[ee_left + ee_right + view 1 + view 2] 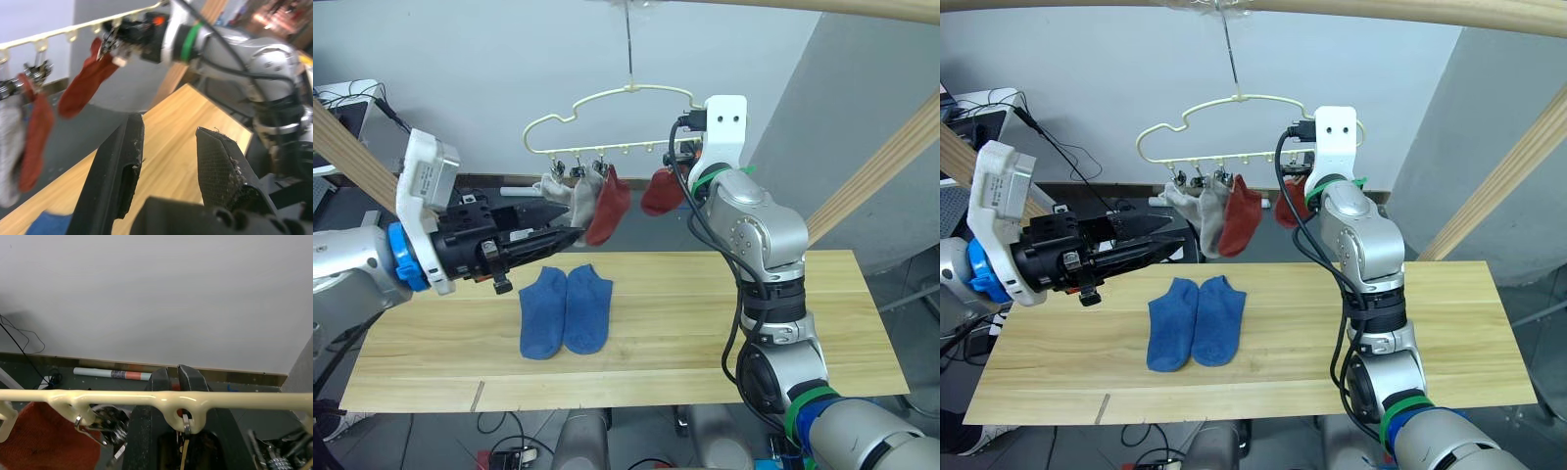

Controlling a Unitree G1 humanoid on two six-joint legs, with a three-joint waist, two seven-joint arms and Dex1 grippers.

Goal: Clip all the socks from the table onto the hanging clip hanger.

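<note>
Two blue socks [565, 308] lie side by side on the left-middle of the wooden table [724, 313]. Above its far edge hangs the pale yellow clip hanger [636, 90]. Two grey socks [570, 194] and a rust-red sock [609, 206] are clipped to it. A second rust-red sock [661, 191] hangs further right, right beside my right gripper [172, 372]. That gripper is raised to the hanger's right end, its fingers closed around a metal clip [184, 423]. My left gripper [171, 125] hovers open and empty above the blue socks, pointing toward the hanger.
Slanted wooden beams stand at the right [881, 166] and left [352, 147], with a round beam [862, 8] overhead carrying the hanger's hook. Cables and equipment [352, 98] sit behind the table's left end. The table's right half is bare wood.
</note>
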